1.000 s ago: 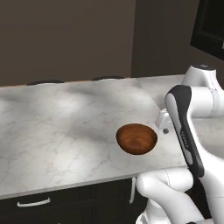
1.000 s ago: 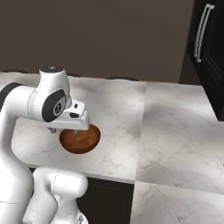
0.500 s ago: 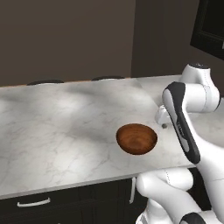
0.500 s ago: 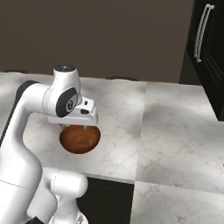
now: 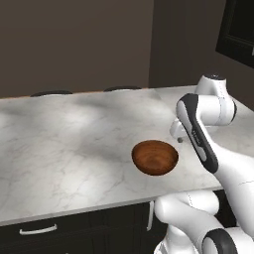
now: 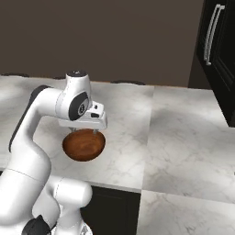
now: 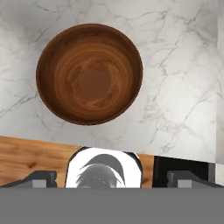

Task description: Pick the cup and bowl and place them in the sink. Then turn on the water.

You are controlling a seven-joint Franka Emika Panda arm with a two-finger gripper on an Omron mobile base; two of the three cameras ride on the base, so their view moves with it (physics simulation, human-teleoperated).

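One bowl (image 7: pixel 89 73): glossy reddish-brown, wood-grained, round, empty, upright; end effector (image 7: pixel 112 176) above, fingers spread, grasping nothing.

It was a home kitchen. A long white marble counter (image 5: pixel 64 149) with grey veins ran across the room, set on dark lower cabinets, one with a pale drawer handle (image 5: pixel 37 230). Tall black cupboards (image 6: pixel 218 59) with slim metal handles stood at the right. A wooden bowl (image 5: pixel 155 157) sat on the stone near its front edge. Beyond the counter rose a plain brown wall (image 5: pixel 74 44), and the tops of three dark stools (image 5: pixel 52 92) showed along the far edge.
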